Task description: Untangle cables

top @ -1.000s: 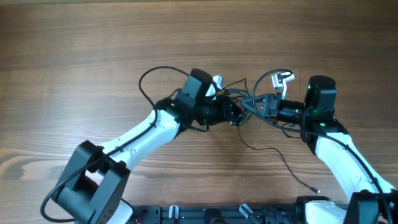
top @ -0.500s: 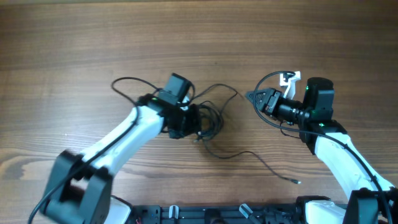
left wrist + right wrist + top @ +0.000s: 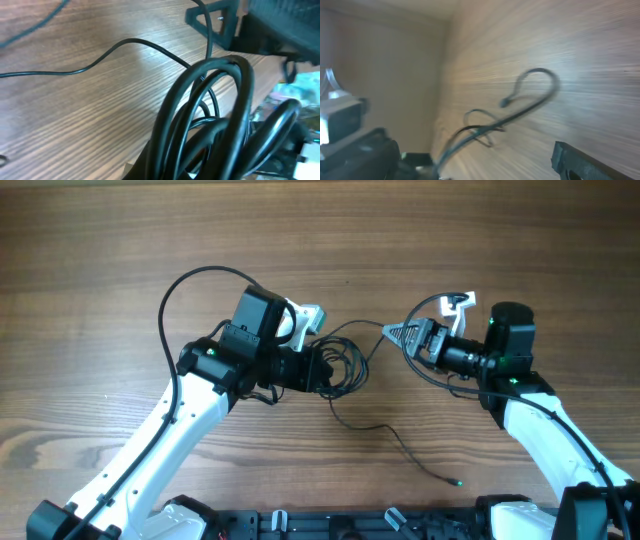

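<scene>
Most cables (image 3: 350, 366), still knotted, were dragged toward nine o'clock in the closed left pincer (image 3: 322, 370); the right pincer (image 3: 397, 333) was opened, empty.

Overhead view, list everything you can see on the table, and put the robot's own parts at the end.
Thin black cords: count unclear, several strands, black, bunched in a tangle at table centre, with one strand trailing toward the near right.
Small plug tip: one, too small to tell its colour, at the end of that trailing strand.
Wooden table: one, brown, under everything.
Robot arms: two, white and black, left and right.
Thick black arm cables: two, black, one loop at each arm's wrist.
Left end effector: one, black, shut on the bunch of cords.
Right end effector: one, black, open, right of the bunch, holding nothing.
</scene>
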`<action>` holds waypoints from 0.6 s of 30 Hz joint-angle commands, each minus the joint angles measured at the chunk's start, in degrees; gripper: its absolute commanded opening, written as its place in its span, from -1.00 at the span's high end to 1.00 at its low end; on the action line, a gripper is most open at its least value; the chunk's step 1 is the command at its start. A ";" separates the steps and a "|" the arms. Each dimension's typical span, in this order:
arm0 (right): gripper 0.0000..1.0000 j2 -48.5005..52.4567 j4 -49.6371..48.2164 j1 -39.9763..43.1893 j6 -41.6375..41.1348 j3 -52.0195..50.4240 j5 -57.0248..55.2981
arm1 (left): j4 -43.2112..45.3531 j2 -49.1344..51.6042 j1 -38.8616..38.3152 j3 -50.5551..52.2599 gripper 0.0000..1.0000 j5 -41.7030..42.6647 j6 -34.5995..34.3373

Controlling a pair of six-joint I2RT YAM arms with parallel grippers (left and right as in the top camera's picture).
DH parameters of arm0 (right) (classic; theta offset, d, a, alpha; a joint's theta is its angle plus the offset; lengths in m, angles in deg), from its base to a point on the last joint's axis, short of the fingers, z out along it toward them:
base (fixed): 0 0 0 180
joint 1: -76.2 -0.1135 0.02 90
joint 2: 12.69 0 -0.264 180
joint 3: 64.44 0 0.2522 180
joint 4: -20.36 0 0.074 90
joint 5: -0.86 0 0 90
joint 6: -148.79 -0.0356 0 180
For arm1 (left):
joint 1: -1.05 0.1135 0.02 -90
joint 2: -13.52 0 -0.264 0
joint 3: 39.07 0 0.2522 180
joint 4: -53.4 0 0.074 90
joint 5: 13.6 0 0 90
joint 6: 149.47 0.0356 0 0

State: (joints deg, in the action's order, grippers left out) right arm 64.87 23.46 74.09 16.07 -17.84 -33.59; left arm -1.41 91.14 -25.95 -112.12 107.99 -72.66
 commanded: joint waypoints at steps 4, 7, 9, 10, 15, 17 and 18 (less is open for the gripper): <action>-0.99 -0.17 -10.80 -1.14 -11.76 0.48 3.56 | 1.16 -1.03 -0.26 -1.44 0.92 0.57 5.53; -1.00 -0.09 -12.24 -4.13 -11.89 0.48 -0.33 | 5.86 -1.05 -0.26 -1.49 0.92 7.37 5.49; -1.00 0.15 -12.20 -6.51 -11.41 0.48 -1.11 | 8.68 -1.22 -0.20 -1.51 0.92 10.03 5.33; -1.00 0.42 -11.39 -7.74 -11.39 0.48 -1.92 | 10.29 -1.51 -0.13 -1.53 0.92 10.54 4.98; -0.71 1.49 0.15 -10.71 -11.93 0.48 -11.19 | 13.88 -3.48 0.09 -3.89 0.92 10.51 4.83; -0.36 2.12 0.98 -11.06 -11.61 0.48 -9.44 | 15.50 -4.55 1.03 -4.92 0.92 8.55 3.96; -0.11 2.29 0.85 -11.21 -11.28 0.48 -8.20 | 16.76 -5.11 1.64 -4.98 0.92 5.81 2.32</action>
State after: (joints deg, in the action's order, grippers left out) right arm 66.18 24.18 63.79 4.16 -17.60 -41.31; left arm 12.25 89.57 -25.89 -113.84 116.04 -68.74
